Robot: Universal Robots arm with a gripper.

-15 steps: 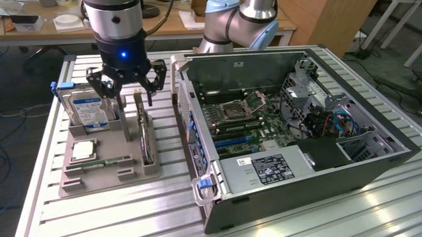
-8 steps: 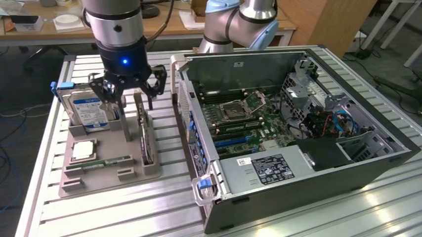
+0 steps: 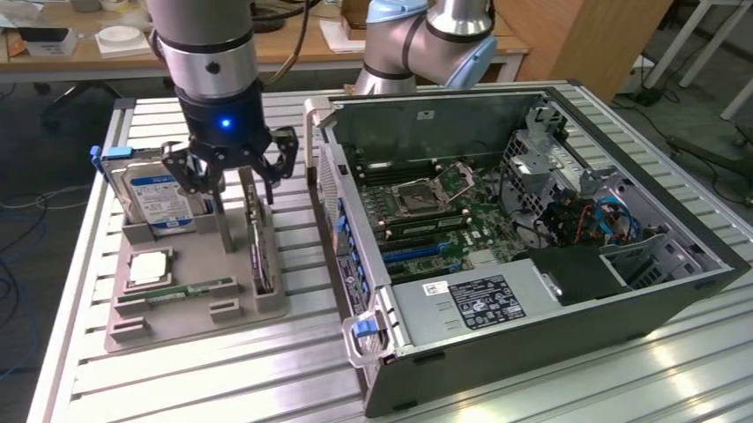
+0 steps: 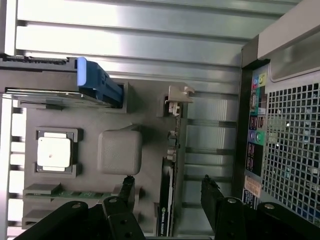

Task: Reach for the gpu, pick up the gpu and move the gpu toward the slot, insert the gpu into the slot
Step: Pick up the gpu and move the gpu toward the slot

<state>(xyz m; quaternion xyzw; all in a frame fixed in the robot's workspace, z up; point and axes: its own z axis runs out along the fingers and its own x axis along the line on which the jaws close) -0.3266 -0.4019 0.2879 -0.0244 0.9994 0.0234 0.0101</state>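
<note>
The gpu (image 3: 259, 251), a thin dark card with a metal bracket at its far end, stands on edge in the grey holder tray (image 3: 273, 308). My gripper (image 3: 235, 176) hangs open just above the card's far half, one finger on each side and neither touching it. In the wrist view the gpu (image 4: 167, 200) runs between the two black fingers (image 4: 125, 186), with its bracket (image 4: 175, 100) beyond them. The blue expansion slots (image 3: 414, 252) lie on the motherboard inside the open computer case (image 3: 612, 282), toward the exterior view's right.
The same tray holds a blue-labelled hard drive (image 3: 159, 196) standing upright, a processor chip (image 3: 150, 267) and a green memory stick (image 3: 176, 291). The case's perforated rear panel (image 4: 292, 150) rises close beside the tray. Everything rests on a slatted aluminium table (image 3: 212, 379).
</note>
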